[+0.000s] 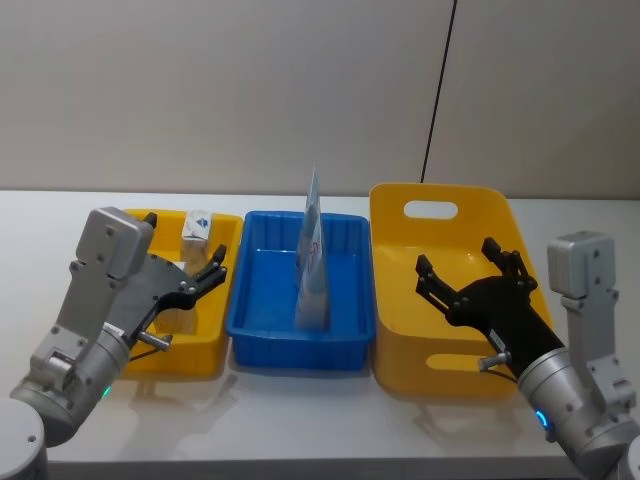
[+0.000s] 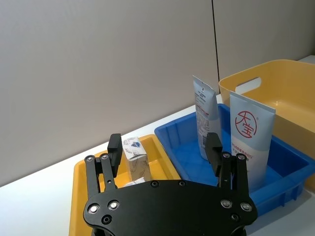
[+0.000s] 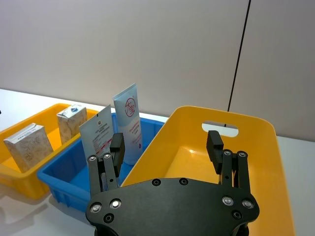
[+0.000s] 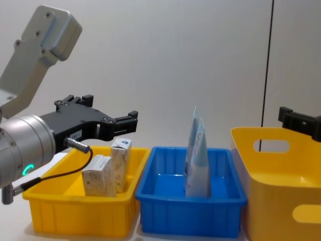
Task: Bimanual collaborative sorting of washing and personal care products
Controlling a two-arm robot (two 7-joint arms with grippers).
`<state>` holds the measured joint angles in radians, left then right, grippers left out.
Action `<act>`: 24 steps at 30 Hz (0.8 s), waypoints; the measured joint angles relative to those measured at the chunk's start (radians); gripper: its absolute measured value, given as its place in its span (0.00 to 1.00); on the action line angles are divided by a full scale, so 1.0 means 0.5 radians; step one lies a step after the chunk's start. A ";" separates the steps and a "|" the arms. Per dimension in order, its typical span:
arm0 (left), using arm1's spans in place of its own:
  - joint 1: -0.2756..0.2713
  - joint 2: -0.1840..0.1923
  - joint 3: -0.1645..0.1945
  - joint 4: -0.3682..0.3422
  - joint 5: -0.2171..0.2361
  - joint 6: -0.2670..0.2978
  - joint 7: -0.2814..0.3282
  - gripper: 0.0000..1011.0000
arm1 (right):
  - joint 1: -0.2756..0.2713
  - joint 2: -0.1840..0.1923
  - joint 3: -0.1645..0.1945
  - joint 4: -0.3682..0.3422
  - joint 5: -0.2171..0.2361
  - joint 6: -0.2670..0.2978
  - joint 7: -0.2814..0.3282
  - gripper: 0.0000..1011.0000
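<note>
Over the small yellow bin (image 4: 75,216), we hold the left gripper (image 1: 212,272) spread above the two cartons (image 4: 120,154); the right gripper (image 1: 456,264) hangs spread over the large yellow bin (image 1: 440,372); two pouches (image 1: 312,265) stand in the blue bin (image 1: 300,350); we should straddle one carton squarely before closing.

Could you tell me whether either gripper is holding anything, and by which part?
Nothing is held: the left gripper and the right gripper are both open and empty.
</note>
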<state>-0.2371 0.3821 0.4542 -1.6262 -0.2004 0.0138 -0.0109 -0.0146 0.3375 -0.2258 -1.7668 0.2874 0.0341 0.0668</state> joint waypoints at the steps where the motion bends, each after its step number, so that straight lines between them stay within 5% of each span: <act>1: 0.000 0.000 0.000 0.000 0.000 0.000 0.000 0.99 | 0.000 0.000 0.000 0.000 0.000 0.000 0.000 0.99; 24: 0.000 0.000 0.000 0.000 0.000 0.000 0.000 0.99 | 0.000 0.000 0.000 0.000 0.000 0.000 0.000 0.99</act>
<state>-0.2371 0.3821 0.4542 -1.6262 -0.2004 0.0138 -0.0109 -0.0147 0.3374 -0.2258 -1.7668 0.2874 0.0340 0.0668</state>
